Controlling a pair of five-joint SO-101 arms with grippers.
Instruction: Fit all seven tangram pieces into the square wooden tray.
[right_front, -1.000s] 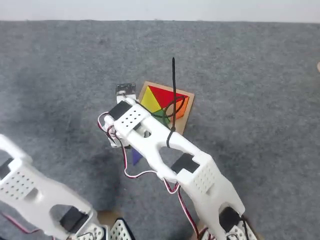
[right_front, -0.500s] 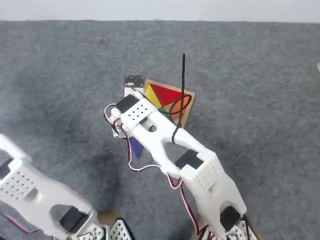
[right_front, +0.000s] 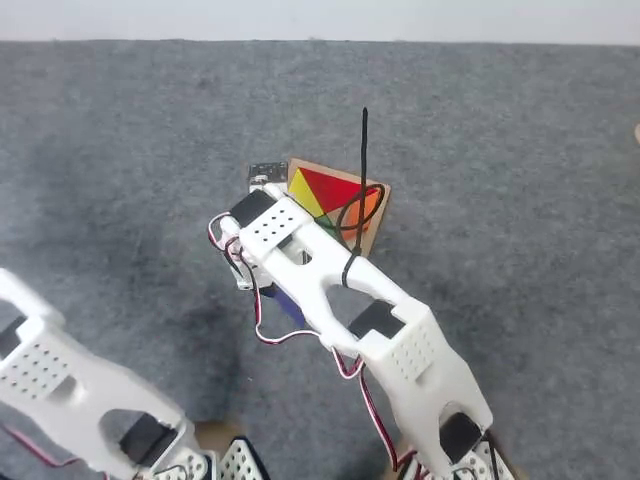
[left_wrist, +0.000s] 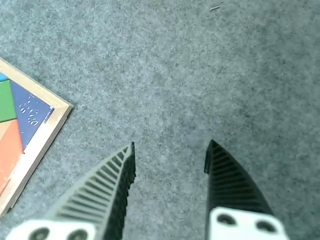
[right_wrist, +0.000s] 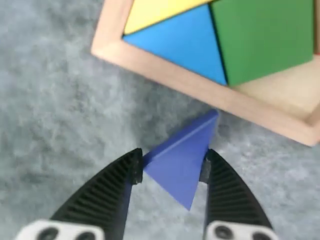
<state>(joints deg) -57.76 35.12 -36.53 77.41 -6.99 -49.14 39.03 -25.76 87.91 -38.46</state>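
The square wooden tray (right_front: 340, 173) lies mid-table holding red, yellow, orange and green pieces. In the right wrist view my right gripper (right_wrist: 170, 162) is shut on a dark blue triangle (right_wrist: 177, 167), one finger on each side, just outside the tray's rim (right_wrist: 165, 75). Inside sit a light blue triangle (right_wrist: 185, 40), a green piece (right_wrist: 265, 35) and a bare wooden patch (right_wrist: 280, 92). From above, the dark blue triangle (right_front: 284, 299) peeks out under the right arm (right_front: 330, 270). My left gripper (left_wrist: 170, 150) hangs open over bare mat beside a tray corner (left_wrist: 62, 107).
Grey mat (right_front: 500, 150) covers the whole table, with open room on every side of the tray. The left arm (right_front: 60, 380) sits at the near left corner. A black cable (right_front: 362, 170) rises from the right arm over the tray.
The right arm's wrist barely moved. The dark blue triangle under it shifted slightly right and toward the tray. The left arm stayed still.
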